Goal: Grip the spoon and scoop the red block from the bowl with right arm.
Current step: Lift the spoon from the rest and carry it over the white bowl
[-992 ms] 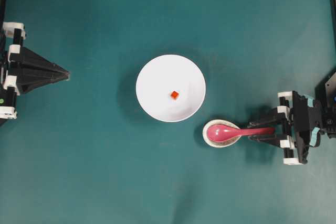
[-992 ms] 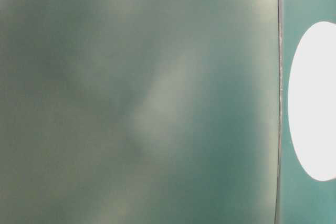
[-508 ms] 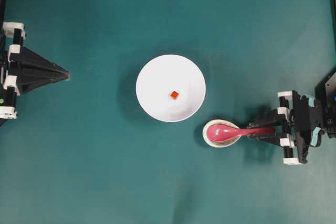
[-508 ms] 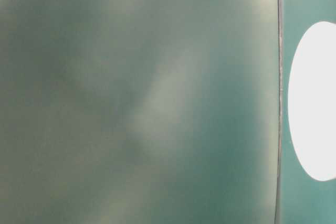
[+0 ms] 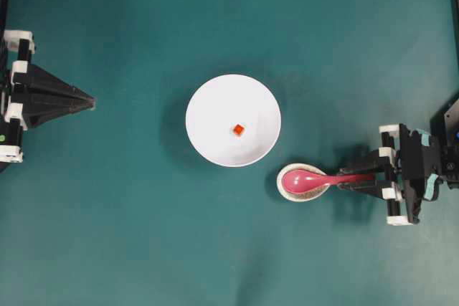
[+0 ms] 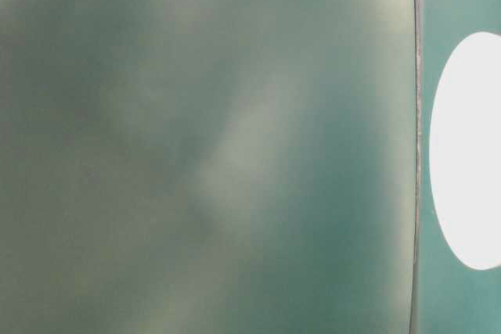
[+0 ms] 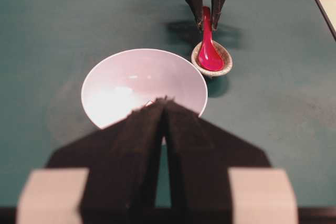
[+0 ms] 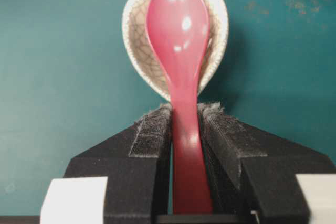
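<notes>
Magenta and glossy, the spoon point(image 8: 178, 51) lies with its scoop cradled in a small speckled dish point(image 8: 134, 30) on the teal desk point(image 5: 143, 234), just right of and a little nearer than the bowl point(image 5: 208, 134). Its handle runs back between the pads of the right claw point(image 8: 185, 129), which has the pads pressed against both sides of the stem, so I'd call it clamped on the spoon. Over at the far left the left claw point(image 5: 90, 102) sits parked with its tips together, holding nothing. Inside the white bowl, close to the middle, sits the red block point(image 5: 238, 130), untouched. So the gripping step looks about finished and the scooping has not begun. Next, I reckon, the spoon must be lifted clear of the dish without dragging it, carried leftward over the bowl's rim, and tipped so the scoop slides under the block.
</notes>
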### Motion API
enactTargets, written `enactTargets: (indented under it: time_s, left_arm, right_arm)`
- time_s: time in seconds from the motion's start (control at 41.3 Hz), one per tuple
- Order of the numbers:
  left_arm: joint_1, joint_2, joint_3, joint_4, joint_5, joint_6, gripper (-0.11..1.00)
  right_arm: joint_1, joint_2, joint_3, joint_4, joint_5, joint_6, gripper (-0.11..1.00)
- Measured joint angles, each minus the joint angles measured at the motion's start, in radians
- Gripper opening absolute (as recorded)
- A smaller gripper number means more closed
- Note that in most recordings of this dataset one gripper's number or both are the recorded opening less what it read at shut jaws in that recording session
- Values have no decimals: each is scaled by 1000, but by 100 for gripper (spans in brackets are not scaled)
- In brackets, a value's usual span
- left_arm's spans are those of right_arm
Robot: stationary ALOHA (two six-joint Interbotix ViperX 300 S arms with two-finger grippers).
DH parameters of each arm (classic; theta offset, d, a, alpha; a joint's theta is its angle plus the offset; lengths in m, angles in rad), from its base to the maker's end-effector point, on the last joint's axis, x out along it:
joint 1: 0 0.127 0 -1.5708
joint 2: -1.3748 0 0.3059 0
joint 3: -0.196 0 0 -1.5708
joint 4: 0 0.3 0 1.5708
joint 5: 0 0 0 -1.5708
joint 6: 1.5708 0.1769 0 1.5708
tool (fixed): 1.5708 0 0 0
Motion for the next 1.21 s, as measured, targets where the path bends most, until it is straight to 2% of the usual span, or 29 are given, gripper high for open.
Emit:
enactTargets:
  time_s: [0.435, 0.581, 0.798, 1.016, 1.209]
  left_arm:
    - [-2, 0, 0, 2, 0, 0, 0]
    - [-2, -2, 0, 0, 0, 0, 0]
    - [-2, 0, 0, 0, 2, 0, 0]
    - [-2, -2, 0, 2, 2, 0, 0]
    - [-2, 0, 0, 0, 3, 0, 0]
  right_arm:
    - [-2, -210, 0, 0, 58, -5, 24]
    - [-38, -301, -3, 0, 123, -15, 24]
    - [-195, -446, -57, 0, 350, -69, 24]
    - [-420, -555, -170, -2, 695, -189, 24]
    - [-552, -578, -270, -14, 914, -285, 24]
